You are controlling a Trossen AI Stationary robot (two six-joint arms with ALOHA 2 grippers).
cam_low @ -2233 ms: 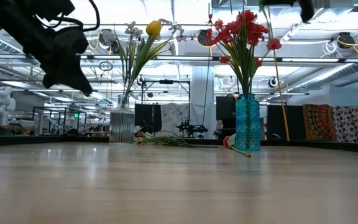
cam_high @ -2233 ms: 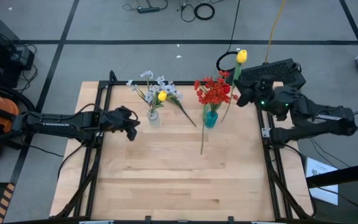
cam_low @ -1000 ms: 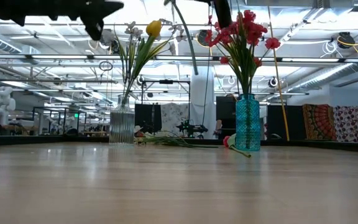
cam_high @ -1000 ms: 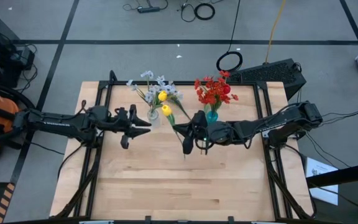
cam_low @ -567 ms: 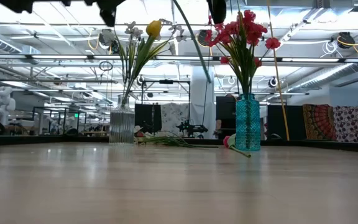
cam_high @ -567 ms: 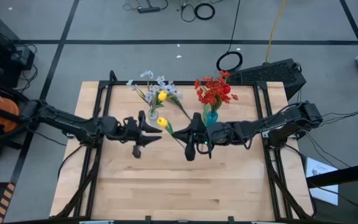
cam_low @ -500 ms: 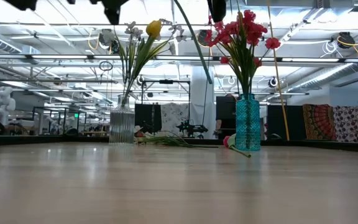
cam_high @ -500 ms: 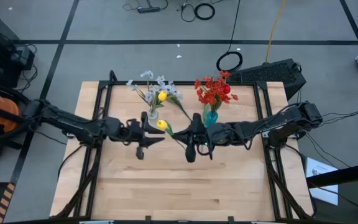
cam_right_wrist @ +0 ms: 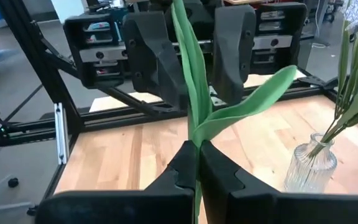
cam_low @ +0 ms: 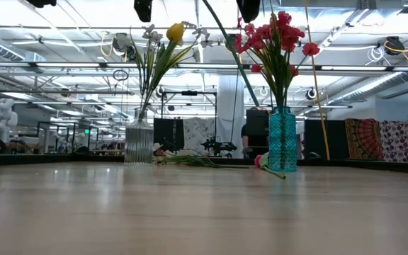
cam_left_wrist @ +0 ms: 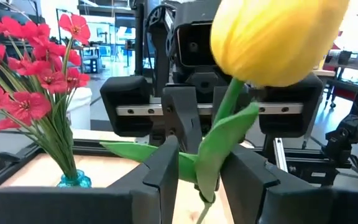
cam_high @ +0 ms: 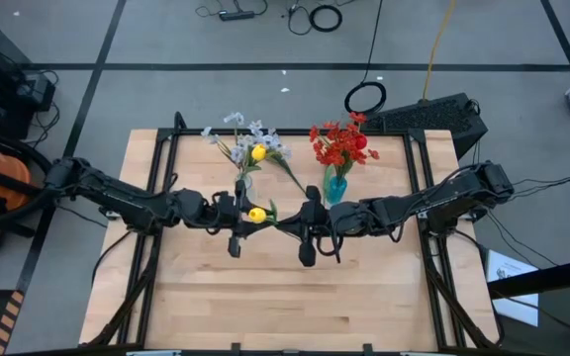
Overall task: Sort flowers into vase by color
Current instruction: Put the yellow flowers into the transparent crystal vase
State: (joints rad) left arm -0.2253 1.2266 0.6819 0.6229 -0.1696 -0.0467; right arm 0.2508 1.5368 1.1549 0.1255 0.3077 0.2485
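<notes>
A yellow tulip [cam_high: 256, 214] hangs above the table's middle between both grippers. My right gripper [cam_right_wrist: 196, 163] is shut on its green stem. My left gripper [cam_left_wrist: 201, 180] is open. Its fingers [cam_right_wrist: 155, 59] stand on either side of the stem and leaf, just below the bud [cam_left_wrist: 272, 37]. A clear vase [cam_high: 244, 185] at the far middle holds pale sprays and another yellow tulip [cam_high: 257, 153]. To its right, a blue vase [cam_high: 335, 186] holds red flowers [cam_high: 342, 145]. My right gripper pinches the tulip's stem [cam_right_wrist: 196, 134] between its two fingers, where a long leaf branches off, some way below the bud. The fingers come level from the table's right. The tulip is lifted clear and slants, bud end toward my left gripper, tail [cam_low: 243, 67] hanging down.
A loose green-stemmed flower [cam_low: 190, 161] lies on the table between the two vases, and a red bud [cam_low: 261, 161] lies by the blue vase. A black frame [cam_high: 166, 148] runs along the table's edges. The near half of the wooden top [cam_high: 285, 307] is bare.
My left gripper has moved right and toward the near edge, up to the tulip, and its open fingers now stand around the stem under the bud. My right gripper has carried the tulip a little toward the near edge and stays shut on it.
</notes>
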